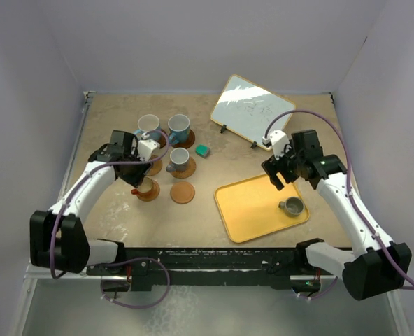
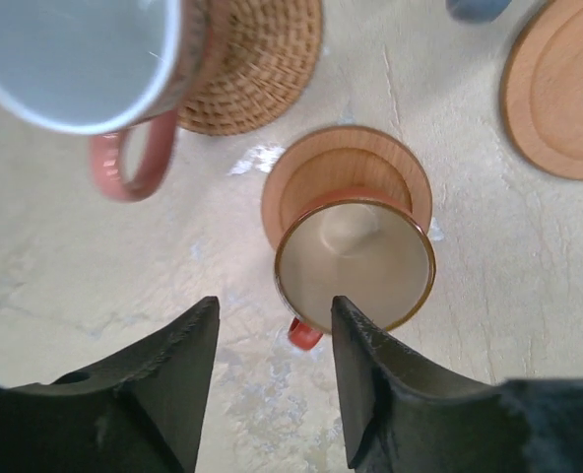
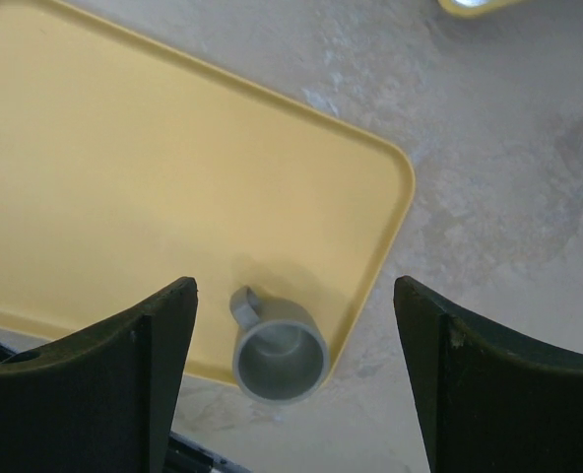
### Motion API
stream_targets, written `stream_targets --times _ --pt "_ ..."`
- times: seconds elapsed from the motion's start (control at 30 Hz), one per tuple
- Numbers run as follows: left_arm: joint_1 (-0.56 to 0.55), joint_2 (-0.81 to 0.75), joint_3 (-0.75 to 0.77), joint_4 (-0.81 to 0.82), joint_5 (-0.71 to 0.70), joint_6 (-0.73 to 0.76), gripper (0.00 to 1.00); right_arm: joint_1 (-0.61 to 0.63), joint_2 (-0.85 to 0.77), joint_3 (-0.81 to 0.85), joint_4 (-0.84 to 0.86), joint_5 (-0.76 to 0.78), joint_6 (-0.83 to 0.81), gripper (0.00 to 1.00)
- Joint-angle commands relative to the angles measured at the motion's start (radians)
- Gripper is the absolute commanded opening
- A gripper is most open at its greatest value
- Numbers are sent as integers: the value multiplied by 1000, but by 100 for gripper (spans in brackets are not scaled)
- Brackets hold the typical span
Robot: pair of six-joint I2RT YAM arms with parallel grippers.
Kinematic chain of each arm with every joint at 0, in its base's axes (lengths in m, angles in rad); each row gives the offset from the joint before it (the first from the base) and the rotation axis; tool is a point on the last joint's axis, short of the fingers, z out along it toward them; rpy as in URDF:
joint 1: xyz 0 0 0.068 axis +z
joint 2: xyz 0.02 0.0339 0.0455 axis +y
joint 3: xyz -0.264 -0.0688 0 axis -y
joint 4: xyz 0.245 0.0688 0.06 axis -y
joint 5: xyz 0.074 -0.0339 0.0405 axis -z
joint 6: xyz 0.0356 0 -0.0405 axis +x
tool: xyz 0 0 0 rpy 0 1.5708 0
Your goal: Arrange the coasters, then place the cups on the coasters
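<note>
An orange-tan cup [image 2: 356, 261] stands on a light wooden coaster [image 2: 346, 163]. My left gripper [image 2: 272, 330] hovers over its red handle [image 2: 306, 335], open and holding nothing; from above, this gripper [image 1: 138, 180] is beside that cup [image 1: 148, 187]. A pinkish cup [image 2: 75, 59] stands on a woven dark coaster [image 2: 262, 59]. Three more cups [image 1: 149, 126] [image 1: 178, 128] [image 1: 179, 159] sit on coasters further back. One bare coaster [image 1: 182, 192] lies to the right. A grey cup [image 3: 280, 353] stands in the yellow tray's near corner, below my open right gripper [image 3: 293, 291].
The yellow tray [image 1: 245, 203] lies front right. A whiteboard [image 1: 252, 108] leans on a stand at the back right. A small teal block [image 1: 203, 150] lies beside the cups. Walls close the table in on three sides.
</note>
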Motion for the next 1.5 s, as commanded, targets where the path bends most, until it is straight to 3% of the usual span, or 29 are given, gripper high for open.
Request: stream_targets --times 0.0,0.23,0.47,1.0,1.33,1.47 --pt "7 -154 10 41 -19 -5 49 -110 6 -9 -97 68 -72 83" --pt "7 -311 -21 133 46 -52 63 -321 37 -74 -154 33 -174 78" --pt "7 -316 -21 149 79 -46 68 -442 108 -125 -145 -26 -233 69" --pt "7 -301 -28 164 89 -39 69 -448 255 -154 -115 -54 -232 39" --pt "7 -308 17 188 102 -36 70 -398 286 -67 -154 -124 -192 0" --pt "7 -322 32 192 137 -29 70 -307 257 -35 -159 -120 -153 0"
